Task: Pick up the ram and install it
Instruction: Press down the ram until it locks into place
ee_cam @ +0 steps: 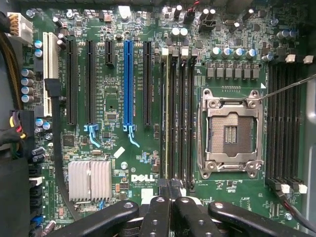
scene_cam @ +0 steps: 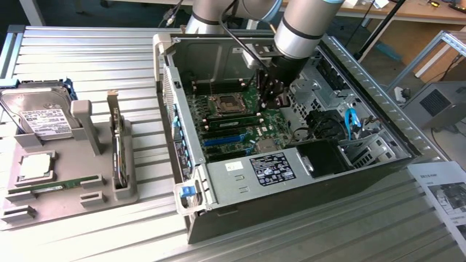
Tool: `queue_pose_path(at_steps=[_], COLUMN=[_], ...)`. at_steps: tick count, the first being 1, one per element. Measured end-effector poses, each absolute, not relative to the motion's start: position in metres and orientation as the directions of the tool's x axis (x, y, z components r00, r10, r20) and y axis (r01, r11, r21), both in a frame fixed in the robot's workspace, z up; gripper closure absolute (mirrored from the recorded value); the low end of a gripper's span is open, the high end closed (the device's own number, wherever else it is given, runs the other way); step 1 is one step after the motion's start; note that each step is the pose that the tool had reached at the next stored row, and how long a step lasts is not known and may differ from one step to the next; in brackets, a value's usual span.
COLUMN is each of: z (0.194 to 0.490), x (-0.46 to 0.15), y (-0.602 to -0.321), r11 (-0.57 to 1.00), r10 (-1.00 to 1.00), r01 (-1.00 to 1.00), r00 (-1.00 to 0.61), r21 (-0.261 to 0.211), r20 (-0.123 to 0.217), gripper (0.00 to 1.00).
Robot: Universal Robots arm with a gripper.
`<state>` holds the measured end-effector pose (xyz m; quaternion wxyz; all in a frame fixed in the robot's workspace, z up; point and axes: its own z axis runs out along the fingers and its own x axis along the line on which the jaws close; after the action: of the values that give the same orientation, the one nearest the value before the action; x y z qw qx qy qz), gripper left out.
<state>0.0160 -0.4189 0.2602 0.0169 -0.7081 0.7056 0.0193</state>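
A ram (ee_cam: 167, 113) stands edge-up in a black memory slot beside the CPU socket (ee_cam: 230, 133); in the exterior view this ram (scene_cam: 234, 118) is a green strip on the motherboard. My gripper (scene_cam: 271, 103) reaches down into the open computer case (scene_cam: 291, 207), close over one end of that stick. In the wrist view my gripper (ee_cam: 170, 190) is shut, its black fingers (ee_cam: 157, 212) pressed together with nothing visible between them. Whether the tips touch the stick I cannot tell. A second ram (scene_cam: 54, 186) lies in the grey holder tray (scene_cam: 65, 206) at the exterior view's left.
The tray also carries a hard drive (scene_cam: 40, 112), a chip (scene_cam: 33, 166) and an upright expansion card (scene_cam: 117, 147). Black cables and drive bays (scene_cam: 328, 128) crowd the case on the exterior view's right. A paper sheet (scene_cam: 444, 196) lies beside the case.
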Motion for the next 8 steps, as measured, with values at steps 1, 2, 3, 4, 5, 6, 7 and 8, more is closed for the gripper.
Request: queue_pose_path(at_steps=[1, 2, 3, 4, 5, 6, 7, 8], z=[0.2593, 0.2586, 0.2578, 0.2571, 0.2562, 0.2554, 0.2546, 0.2538], x=[0.016, 0.0161, 0.0162, 0.0162, 0.0162, 0.0162, 0.0163, 0.0163], y=[-0.4189, -0.4189, -0.4189, -0.4189, -0.4189, -0.4189, -0.4189, -0.4189], r11=[-0.004, -0.004, -0.004, -0.004, -0.004, -0.004, -0.004, -0.004], r10=[-0.999, -0.999, -0.999, -0.999, -0.999, -0.999, -0.999, -0.999], r01=[-1.0, -1.0, -1.0, -1.0, -1.0, -1.0, -1.0, -1.0], r00=[0.003, 0.003, 0.003, 0.003, 0.003, 0.003, 0.003, 0.003], r21=[0.003, 0.003, 0.003, 0.003, 0.003, 0.003, 0.003, 0.003], r20=[-0.051, -0.051, -0.051, -0.051, -0.051, -0.051, -0.051, -0.051], gripper=[0.89, 0.89, 0.89, 0.89, 0.89, 0.89, 0.89, 0.89])
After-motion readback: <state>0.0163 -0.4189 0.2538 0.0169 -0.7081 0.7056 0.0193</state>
